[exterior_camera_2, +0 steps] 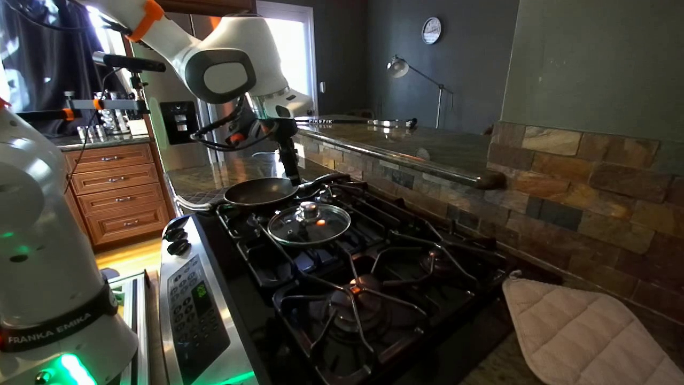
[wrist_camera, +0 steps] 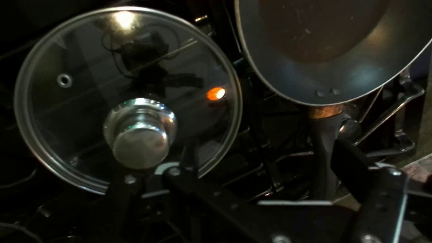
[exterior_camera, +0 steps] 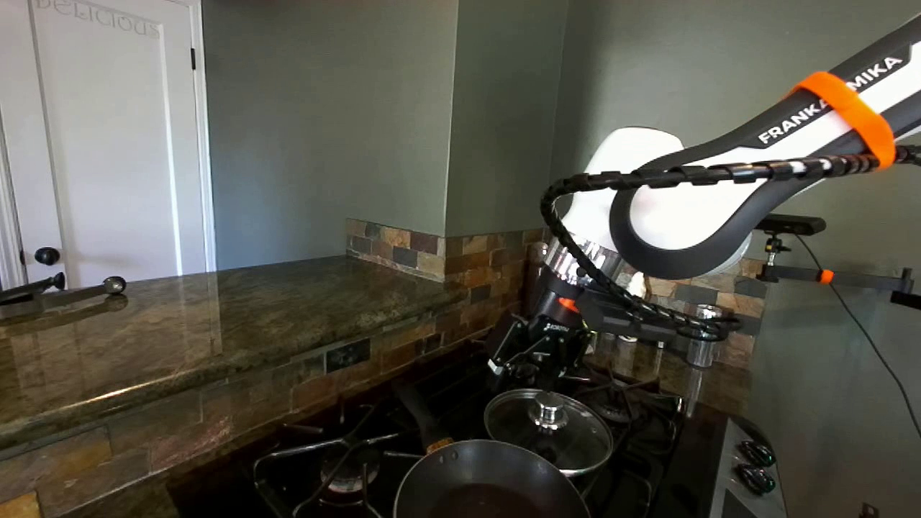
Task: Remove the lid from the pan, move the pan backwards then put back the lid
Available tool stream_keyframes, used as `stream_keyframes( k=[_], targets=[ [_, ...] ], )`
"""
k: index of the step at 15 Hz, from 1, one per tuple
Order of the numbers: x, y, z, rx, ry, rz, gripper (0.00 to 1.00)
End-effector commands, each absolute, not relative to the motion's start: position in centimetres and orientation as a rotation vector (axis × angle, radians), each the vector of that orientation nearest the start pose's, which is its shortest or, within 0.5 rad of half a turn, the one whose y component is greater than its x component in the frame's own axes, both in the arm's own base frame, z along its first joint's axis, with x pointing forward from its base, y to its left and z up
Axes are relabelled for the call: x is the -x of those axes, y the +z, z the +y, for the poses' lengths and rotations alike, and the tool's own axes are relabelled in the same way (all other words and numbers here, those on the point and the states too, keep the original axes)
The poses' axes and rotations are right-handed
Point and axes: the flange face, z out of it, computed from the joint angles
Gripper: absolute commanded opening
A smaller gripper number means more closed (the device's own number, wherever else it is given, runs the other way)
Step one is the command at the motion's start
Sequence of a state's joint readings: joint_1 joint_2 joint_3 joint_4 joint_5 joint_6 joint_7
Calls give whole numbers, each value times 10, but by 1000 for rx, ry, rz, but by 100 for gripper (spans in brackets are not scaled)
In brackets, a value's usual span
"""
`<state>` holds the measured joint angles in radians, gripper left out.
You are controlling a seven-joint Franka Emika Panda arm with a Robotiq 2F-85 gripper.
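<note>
The glass lid (exterior_camera: 583,442) with its metal rim and knob lies knob-up on the stove grates, beside the pan (exterior_camera: 489,478). In an exterior view the lid (exterior_camera_2: 310,232) is nearer the camera and the pan (exterior_camera_2: 259,191) is behind it. The wrist view shows the lid (wrist_camera: 135,89) at left and the uncovered pan (wrist_camera: 314,50) at upper right. My gripper (wrist_camera: 270,158) is open and empty. Its right finger appears beside or over the pan handle (wrist_camera: 322,148); contact cannot be told. Its left finger overlaps the lid's edge. The gripper also shows in both exterior views (exterior_camera: 525,370) (exterior_camera_2: 292,174).
Black burner grates (exterior_camera_2: 358,299) cover the stove. A tiled wall and raised granite counter (exterior_camera: 237,316) run along the back. A control panel (exterior_camera_2: 197,305) lines the front. A white quilted pad (exterior_camera_2: 588,331) and a steel canister (exterior_camera: 701,349) stand at the sides.
</note>
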<state>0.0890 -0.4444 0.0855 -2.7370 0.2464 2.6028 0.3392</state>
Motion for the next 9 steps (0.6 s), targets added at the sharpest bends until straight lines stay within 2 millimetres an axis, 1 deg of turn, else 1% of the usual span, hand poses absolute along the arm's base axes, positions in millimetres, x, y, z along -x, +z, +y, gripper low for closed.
stream_keyframes(
  k=[1,4,7,9],
  targets=[
    [-401,382,95,2899,-346,407,100],
    [-413,380,111,2933,-357,319,100],
    [-431,378,117,2953,-359,249,100],
    [-442,374,120,2968,-352,220,100]
  ],
)
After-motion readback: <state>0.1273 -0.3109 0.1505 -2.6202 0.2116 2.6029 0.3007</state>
